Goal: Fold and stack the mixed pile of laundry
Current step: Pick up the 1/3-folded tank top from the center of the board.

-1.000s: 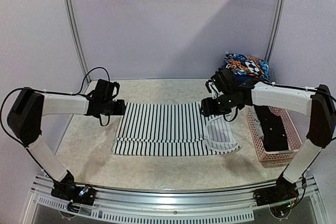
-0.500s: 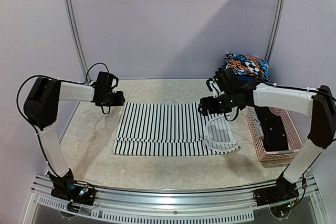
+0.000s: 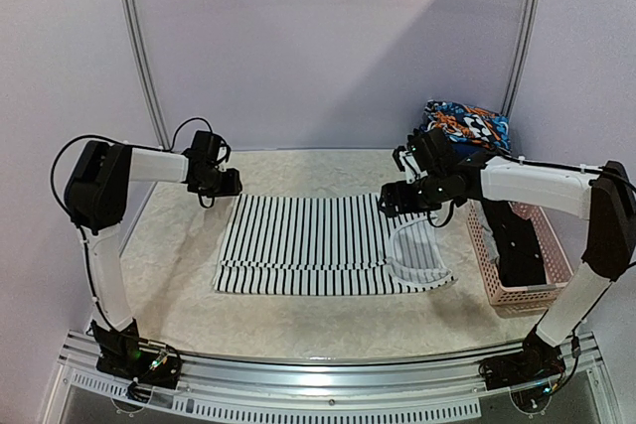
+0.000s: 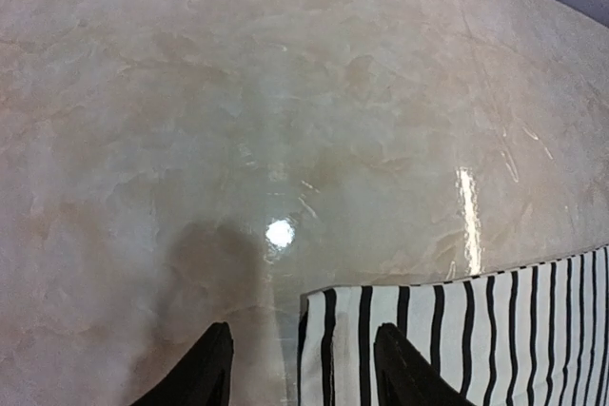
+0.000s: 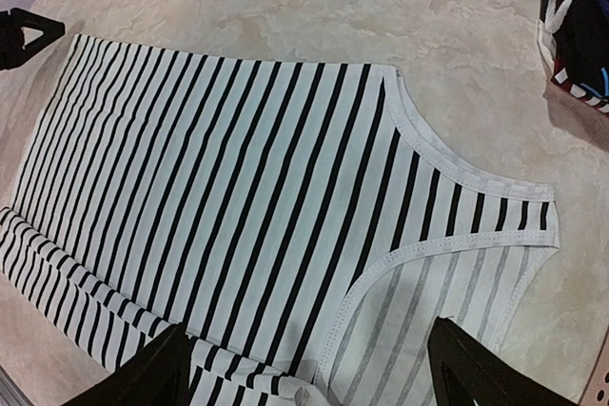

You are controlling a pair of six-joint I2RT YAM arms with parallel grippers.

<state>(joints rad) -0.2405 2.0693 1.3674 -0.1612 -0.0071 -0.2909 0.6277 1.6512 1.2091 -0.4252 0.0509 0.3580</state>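
Top external: the striped garment (image 3: 316, 243) is lying flat mid-table, my left gripper (image 3: 228, 186) at its far-left corner and my right gripper (image 3: 387, 205) at its far-right edge. Left wrist: my fingers (image 4: 211, 368) are standing apart and empty, the corner just beneath them. Right wrist: my fingers (image 5: 152, 373) are standing wide and empty over the neckline.

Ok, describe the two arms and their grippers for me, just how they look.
The left arm and right arm are both smooth white tubes joined by bulky black joint housings. Thin black cables loop loosely along each. The left gripper and right gripper are all black, each with two wedge-shaped fingers tapering to points. No markings are legible.
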